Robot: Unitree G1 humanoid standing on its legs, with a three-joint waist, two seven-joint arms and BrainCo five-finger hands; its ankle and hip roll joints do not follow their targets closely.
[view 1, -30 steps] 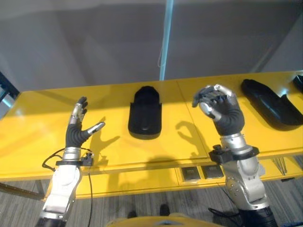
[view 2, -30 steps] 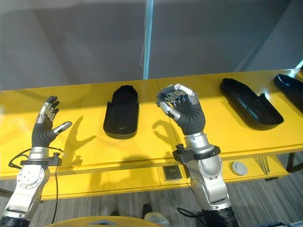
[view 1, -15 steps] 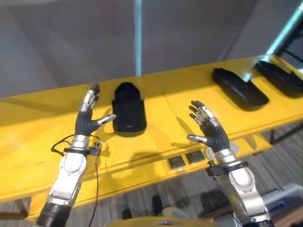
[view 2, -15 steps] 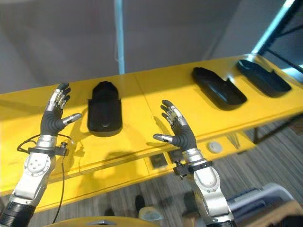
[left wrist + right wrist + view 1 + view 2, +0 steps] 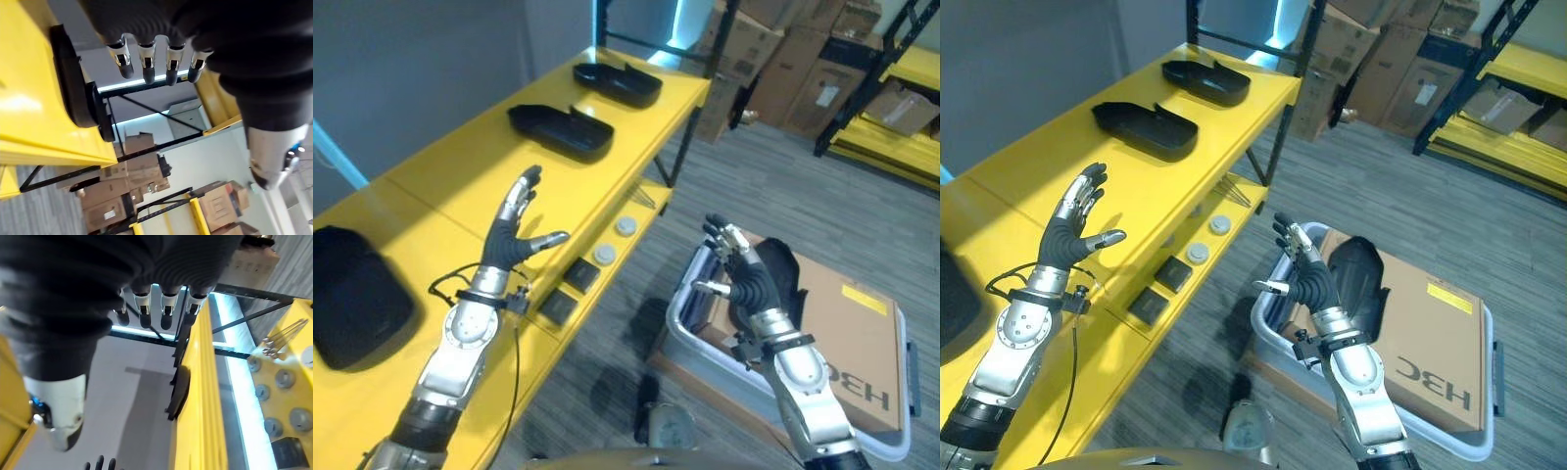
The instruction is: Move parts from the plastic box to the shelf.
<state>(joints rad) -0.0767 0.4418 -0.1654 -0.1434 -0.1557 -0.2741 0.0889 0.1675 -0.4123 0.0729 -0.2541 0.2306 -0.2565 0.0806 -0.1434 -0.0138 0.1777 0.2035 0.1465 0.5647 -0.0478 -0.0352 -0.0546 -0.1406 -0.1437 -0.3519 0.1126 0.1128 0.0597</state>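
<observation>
Your next part, a dark moulded piece, lies in the plastic box on the floor, on top of a brown cardboard carton that takes up most of the box. Your right robot hand hovers just beside that part with its fingers spread and straight, holding nothing; whether it touches the part you cannot tell from here. Your left robot hand is raised over the front edge of the yellow shelf, also open and empty. On the shelf you already have three black parts laid out: one at the near end, one further along, and one at the far end. So, judging from how things lie, three parts are placed and at least this one in the box is left; you cannot see whether more sit behind the carton. On the lower ledge of the shelf you can see small round discs and dark square blocks. The step in hand looks like a reach down to grasp the boxed part.
</observation>
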